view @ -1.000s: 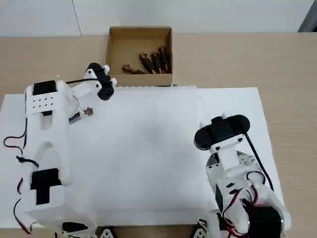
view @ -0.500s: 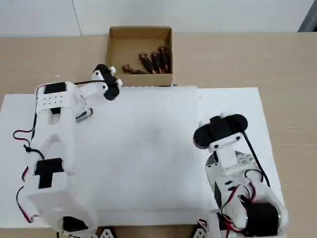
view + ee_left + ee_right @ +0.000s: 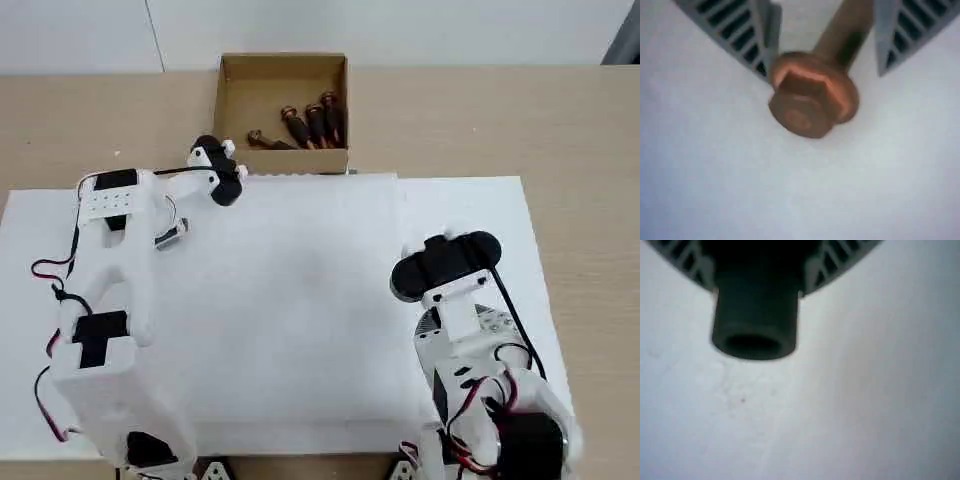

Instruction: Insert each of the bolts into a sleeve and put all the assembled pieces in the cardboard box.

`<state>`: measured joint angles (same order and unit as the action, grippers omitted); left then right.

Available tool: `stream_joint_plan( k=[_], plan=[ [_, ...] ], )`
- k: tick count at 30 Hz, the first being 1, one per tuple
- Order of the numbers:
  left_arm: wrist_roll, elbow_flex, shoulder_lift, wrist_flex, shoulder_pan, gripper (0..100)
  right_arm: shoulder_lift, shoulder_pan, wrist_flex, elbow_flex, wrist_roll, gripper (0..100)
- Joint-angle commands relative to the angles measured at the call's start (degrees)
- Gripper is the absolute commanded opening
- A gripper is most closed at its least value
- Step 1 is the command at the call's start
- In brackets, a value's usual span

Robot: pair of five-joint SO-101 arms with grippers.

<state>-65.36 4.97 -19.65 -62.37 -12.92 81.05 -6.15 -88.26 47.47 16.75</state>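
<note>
A copper bolt (image 3: 812, 95) with a hex head lies on the white sheet, its shaft between the fingers of my left gripper (image 3: 825, 60), which is still open around it. In the high view that gripper (image 3: 170, 237) is at the sheet's far left. My right gripper (image 3: 757, 287) is shut on a black sleeve (image 3: 755, 320), whose open end faces the camera over the sheet. The right arm (image 3: 445, 265) stands at the sheet's right side. The cardboard box (image 3: 232, 100) at the back holds several assembled pieces (image 3: 312, 122).
A white foam sheet (image 3: 300, 300) covers most of the wooden table (image 3: 500, 120). The box stands just beyond the sheet's far edge. Wide bare sheet lies between the two arms.
The left arm has swung to the right, bringing its gripper a little toward the sheet's middle. The right arm has barely moved.
</note>
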Motion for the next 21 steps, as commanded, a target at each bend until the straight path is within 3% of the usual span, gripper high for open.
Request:
stream_joint_plan(
  k=[1, 7, 13, 21],
  plan=[
    [-0.44, -2.07, 0.35, 1.41, -0.35, 13, -0.40, -0.04, 1.45, -0.35, -0.09, 0.7],
    [-0.44, -1.98, 0.35, -1.32, -0.18, 0, -0.40, -3.12, 1.45, -0.44, -0.09, 0.4],
    [-0.44, -2.68, 0.97, -4.66, -0.53, 1, -0.40, -4.53, 1.45, -0.53, -0.09, 0.4],
    [-0.09, -19.82, 0.97, -24.18, 2.20, 1, -0.40, -4.62, 1.27, -3.52, -0.09, 0.4]
  ],
)
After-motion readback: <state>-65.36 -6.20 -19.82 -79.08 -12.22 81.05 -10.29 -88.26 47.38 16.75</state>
